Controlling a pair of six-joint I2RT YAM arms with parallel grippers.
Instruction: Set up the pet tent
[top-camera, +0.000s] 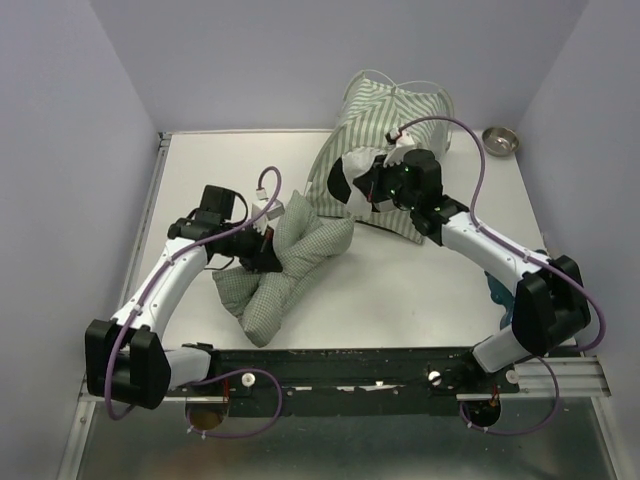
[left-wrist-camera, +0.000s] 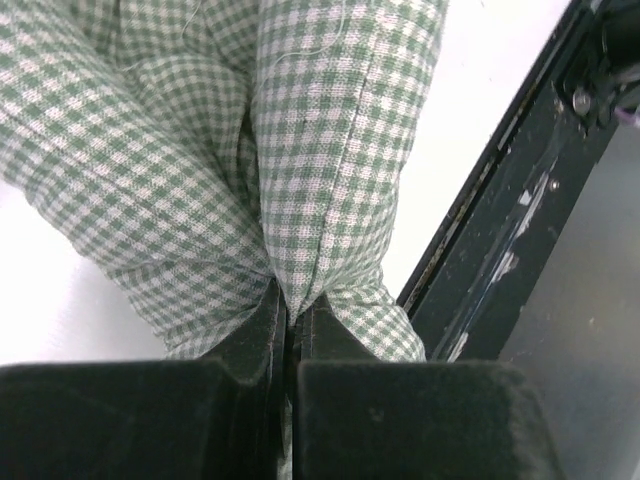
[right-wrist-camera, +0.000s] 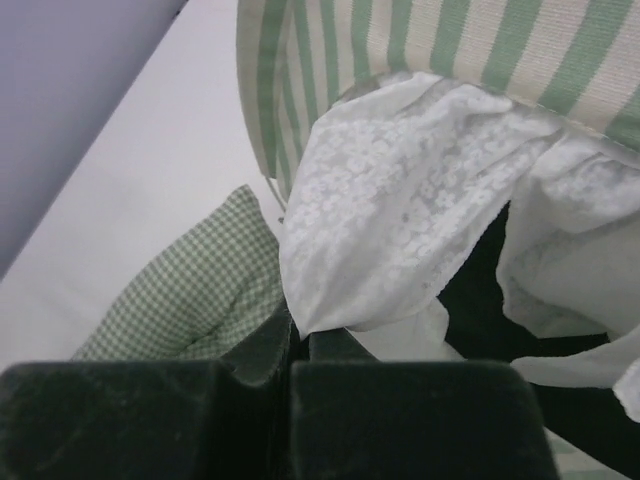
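the pet tent (top-camera: 370, 125) stands at the far side of the counter (top-camera: 400, 290), right of centre. its dark opening is turned toward the near left, and its long axis seems to run from there back to the far right. the cloth is green-and-white striped, with a soft white lace curtain (right-wrist-camera: 400, 210) at the mouth. the right gripper (right-wrist-camera: 298, 338) is clenched on the curtain's lower edge. the left gripper (left-wrist-camera: 290, 312) pinches a fold of the puffy green checked cushion (left-wrist-camera: 330, 150), which is held up crumpled just beside the tent.
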